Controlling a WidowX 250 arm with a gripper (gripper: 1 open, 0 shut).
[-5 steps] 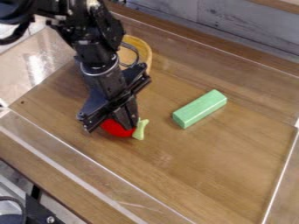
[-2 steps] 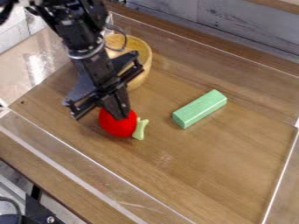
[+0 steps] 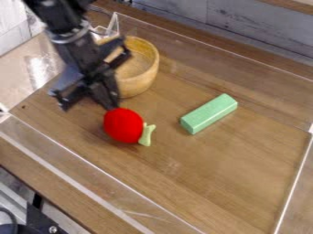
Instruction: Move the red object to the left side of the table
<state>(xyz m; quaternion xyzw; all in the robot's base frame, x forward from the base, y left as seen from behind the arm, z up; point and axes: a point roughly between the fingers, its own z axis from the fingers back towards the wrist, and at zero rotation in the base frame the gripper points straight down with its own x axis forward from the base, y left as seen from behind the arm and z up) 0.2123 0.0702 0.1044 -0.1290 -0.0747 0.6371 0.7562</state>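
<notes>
Near the counter's (image 3: pixel 232 174) middle I see the red strawberry toy (image 3: pixel 123 124) resting free, at roughly four o'clock from my closed, empty end effector (image 3: pixel 83 91), stem pointing toward four o'clock, wooden bowl (image 3: pixel 137 69) behind.

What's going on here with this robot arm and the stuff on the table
A single robot arm is working over a wooden table. Its gripper is shut and empty, up and to the left of the red object, which lies loose on the tabletop. A wooden bowl sits behind the arm, and a green block lies to the right.
</notes>
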